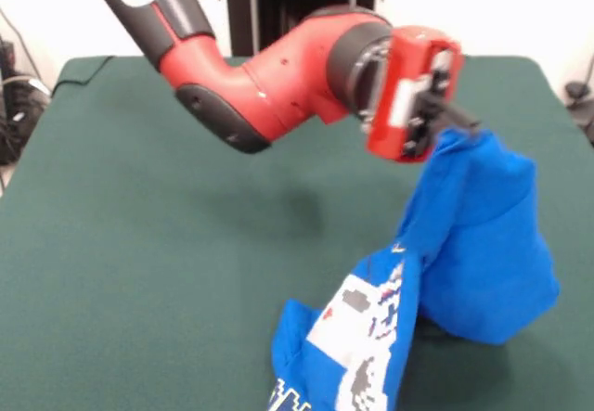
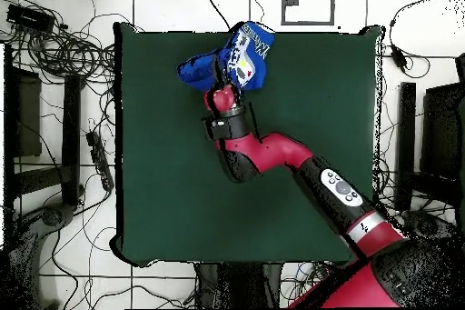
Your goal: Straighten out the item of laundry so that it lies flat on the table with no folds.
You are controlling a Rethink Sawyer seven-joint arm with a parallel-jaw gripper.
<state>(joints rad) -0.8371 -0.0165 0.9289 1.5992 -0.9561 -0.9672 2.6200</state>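
Item: T-shirt (image 1: 483, 244), bright blue, white pixel lettering and controller print; the item of laundry. Location: near one edge of the table (image 1: 139, 244), dark green cloth top, about midway along that edge in the overhead view and well clear of the table's centre. Condition: not flat; one part raised off the cloth and hanging in a draped cone, the printed front trailing down onto the table in folds and running out of the front view at the bottom. Holder: gripper (image 1: 452, 119), black, at the end of the red arm (image 1: 278, 86), pinched on a peak of blue fabric, as far as the front view allows; the fingertips themselves are hard to make out against the cloth. Step in hand, by judgement: lift-and-drag, shirt carried up by one point to shake out folds. Next move calls for: drawing the held point away from the trailing part, up high, still held. Containers: none on the table; nothing to list as contents.
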